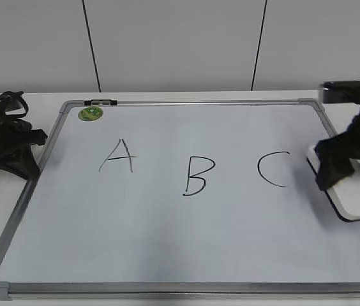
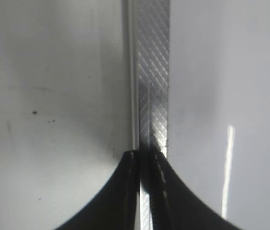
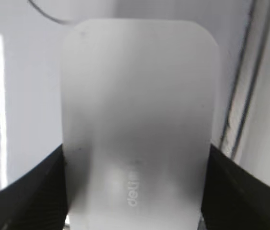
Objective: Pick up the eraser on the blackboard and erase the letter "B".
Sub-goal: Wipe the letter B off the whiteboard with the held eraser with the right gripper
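The blackboard [image 1: 167, 236] lies flat on the table, with the black letter "B" [image 1: 197, 176] at its centre. The white eraser [image 1: 359, 194] is held above the board's right edge and fills the right wrist view [image 3: 140, 86], grey lettering up. My right gripper [image 1: 333, 178] straddles it, and both fingers press its long sides [image 3: 136, 153]. My left gripper [image 1: 28, 167] is shut and empty at the board's left edge, right above the grey metal frame [image 2: 151, 72].
A black "A" [image 1: 117, 156] is left of the "B" and a black "C" [image 1: 272, 169] is right of it, close to the eraser. A round green sticker [image 1: 90, 114] sits in the board's far left corner. A white wall stands behind.
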Controlling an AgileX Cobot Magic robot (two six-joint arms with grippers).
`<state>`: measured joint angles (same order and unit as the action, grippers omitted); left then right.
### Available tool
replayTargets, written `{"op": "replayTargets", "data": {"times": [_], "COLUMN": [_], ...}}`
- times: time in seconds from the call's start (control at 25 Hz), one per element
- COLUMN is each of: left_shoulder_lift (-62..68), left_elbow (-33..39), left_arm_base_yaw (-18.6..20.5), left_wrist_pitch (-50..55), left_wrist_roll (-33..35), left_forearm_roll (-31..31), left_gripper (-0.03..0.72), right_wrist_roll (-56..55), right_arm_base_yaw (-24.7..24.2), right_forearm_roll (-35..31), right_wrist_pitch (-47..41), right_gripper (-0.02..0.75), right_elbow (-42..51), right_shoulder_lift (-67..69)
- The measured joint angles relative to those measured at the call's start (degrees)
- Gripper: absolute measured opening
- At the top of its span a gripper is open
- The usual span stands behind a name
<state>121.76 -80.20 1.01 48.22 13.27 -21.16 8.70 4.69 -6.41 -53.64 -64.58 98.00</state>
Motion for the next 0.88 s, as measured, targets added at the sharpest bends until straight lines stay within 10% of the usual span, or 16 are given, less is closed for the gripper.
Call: {"op": "replayTargets", "data": {"times": [0.32, 0.88], "left_shoulder_lift": [0.00, 0.00], "left_elbow": [0.00, -0.20], "left_arm_base_yaw": [0.00, 0.00], "left_wrist_pitch": [0.00, 0.43], "left_wrist_roll": [0.00, 0.00], "left_forearm_roll": [0.00, 0.00], "left_gripper": [0.027, 0.027], "right_wrist_roll": [0.65, 2.72], "right_arm_base_yaw": [13.43, 14.94], "right_forearm_roll": [0.58, 1.02], "right_wrist_pitch": [-2.08, -15.95], "right_gripper": [0.536, 0.536], "right_elbow": [-15.66, -45.86], "right_shoulder_lift": [4.91, 29.08]}}
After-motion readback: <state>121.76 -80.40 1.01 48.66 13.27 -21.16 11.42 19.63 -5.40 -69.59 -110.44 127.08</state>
